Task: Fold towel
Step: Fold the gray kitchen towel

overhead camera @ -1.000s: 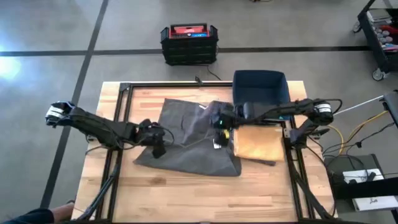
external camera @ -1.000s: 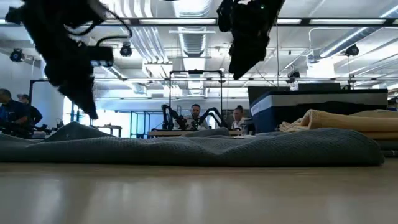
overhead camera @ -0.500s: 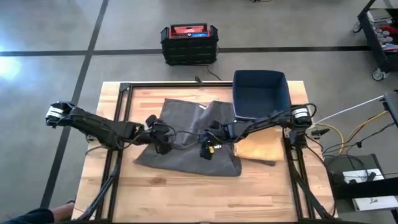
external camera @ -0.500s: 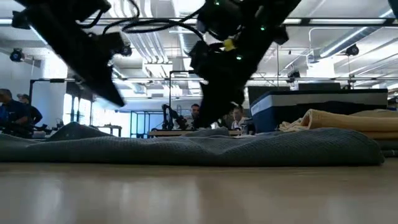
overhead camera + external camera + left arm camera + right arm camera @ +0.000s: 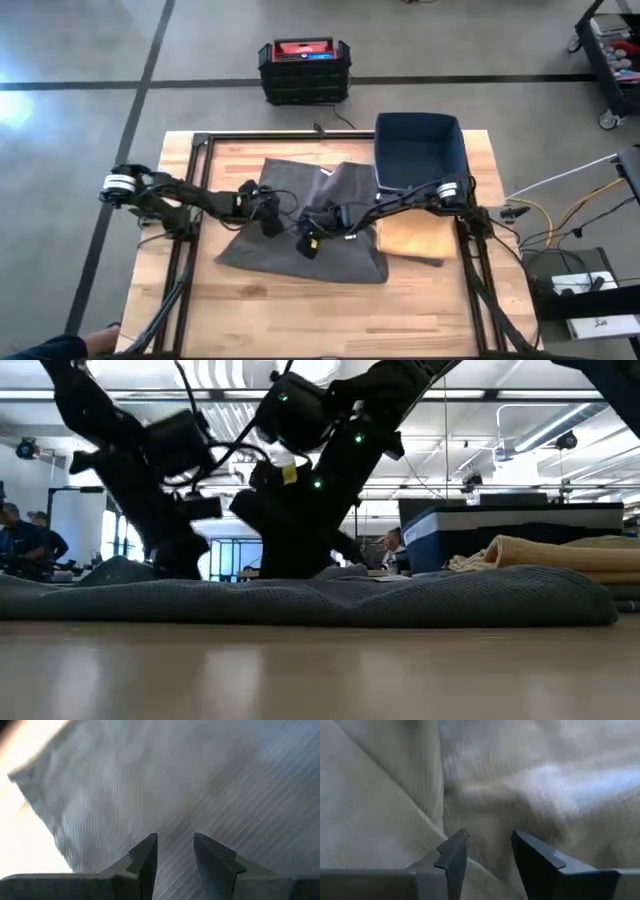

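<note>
A grey towel (image 5: 300,225) lies crumpled and partly spread on the wooden table (image 5: 300,300), resting on its underside. My left gripper (image 5: 270,215) is open low over the towel's left half; in the left wrist view (image 5: 175,840) its fingers stand apart close over the ribbed cloth. My right gripper (image 5: 308,240) is open low over the towel's middle, and the right wrist view (image 5: 490,837) shows a fold of cloth just ahead. In the low view both come down to the towel's top, my left gripper (image 5: 185,560) and my right gripper (image 5: 290,560). My left gripper points down at the towel's left half (image 5: 165,800) with its fingers apart; whether its tips touch the cloth, I cannot tell. My right gripper points down at a fold near the towel's middle (image 5: 485,795) with its fingers apart; whether it touches, I cannot tell.
A folded tan towel (image 5: 415,232) lies right of the grey one. A dark blue bin (image 5: 420,150) stands at the far right of the table. A black and red crate (image 5: 305,68) sits on the floor beyond the far edge. People show in the room behind.
My right gripper has swung from beside the blue bin toward the table's left and near edge, over the grey towel, and come down to it. My left gripper has moved a little toward the right and down onto the towel's left half. The towel lies as before.
</note>
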`<action>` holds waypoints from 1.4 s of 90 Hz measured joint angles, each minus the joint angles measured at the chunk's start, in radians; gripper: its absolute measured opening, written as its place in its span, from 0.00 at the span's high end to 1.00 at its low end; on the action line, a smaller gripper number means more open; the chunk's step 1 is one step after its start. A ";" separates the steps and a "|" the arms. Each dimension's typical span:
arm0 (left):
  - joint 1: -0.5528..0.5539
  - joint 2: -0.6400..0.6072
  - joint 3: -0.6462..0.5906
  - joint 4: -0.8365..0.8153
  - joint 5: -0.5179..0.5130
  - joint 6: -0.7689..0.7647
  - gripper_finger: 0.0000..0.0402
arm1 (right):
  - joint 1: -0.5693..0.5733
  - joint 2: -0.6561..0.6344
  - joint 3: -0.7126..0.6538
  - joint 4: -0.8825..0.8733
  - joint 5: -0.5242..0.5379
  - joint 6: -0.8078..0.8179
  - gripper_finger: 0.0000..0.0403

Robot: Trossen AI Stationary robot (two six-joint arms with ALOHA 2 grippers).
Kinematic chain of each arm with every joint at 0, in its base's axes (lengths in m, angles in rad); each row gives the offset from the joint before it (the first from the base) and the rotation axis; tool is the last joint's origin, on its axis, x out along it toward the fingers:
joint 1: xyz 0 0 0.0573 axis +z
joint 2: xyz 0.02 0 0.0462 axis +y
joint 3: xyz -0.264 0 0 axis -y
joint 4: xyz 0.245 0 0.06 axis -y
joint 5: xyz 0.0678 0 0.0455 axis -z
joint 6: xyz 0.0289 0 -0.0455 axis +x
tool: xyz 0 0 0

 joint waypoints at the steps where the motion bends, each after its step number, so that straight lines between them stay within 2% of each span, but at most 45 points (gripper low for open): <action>1: 0.001 0.005 0.000 0.004 -0.002 0.000 0.72 | 0.002 0.000 0.000 -0.002 0.000 0.002 0.67; 15: 0.026 0.048 -0.022 0.015 -0.015 -0.012 0.72 | 0.045 -0.007 0.004 -0.005 -0.016 -0.006 0.71; 35: 0.054 0.042 -0.033 0.010 -0.010 -0.020 0.72 | 0.141 -0.012 0.025 0.006 -0.159 -0.057 0.76; 58: 0.061 0.035 -0.035 0.010 0.003 -0.039 0.72 | 0.315 -0.012 0.057 0.009 -0.166 -0.040 0.80; 71: 0.062 0.025 -0.031 0.009 0.004 -0.039 0.72 | 0.402 -0.012 0.065 -0.001 -0.168 -0.123 0.83; 84: 0.055 -0.048 0.012 -0.068 0.035 -0.043 0.72 | 0.409 -0.031 0.126 -0.101 -0.160 -0.137 0.85; 102: 0.005 -0.259 0.102 -0.234 0.086 -0.093 0.72 | 0.435 -0.081 0.252 -0.347 -0.149 -0.129 0.89; 109: -0.032 -0.329 0.111 -0.250 0.101 -0.122 0.72 | 0.456 -0.091 0.268 -0.373 -0.038 -0.128 0.90; 121: -0.074 -0.383 0.085 -0.236 0.098 -0.134 0.72 | 0.441 -0.087 0.249 -0.376 0.333 -0.040 0.91; 126: -0.073 -0.377 0.064 -0.220 0.098 -0.138 0.72 | 0.415 -0.079 0.229 -0.373 0.434 0.019 0.91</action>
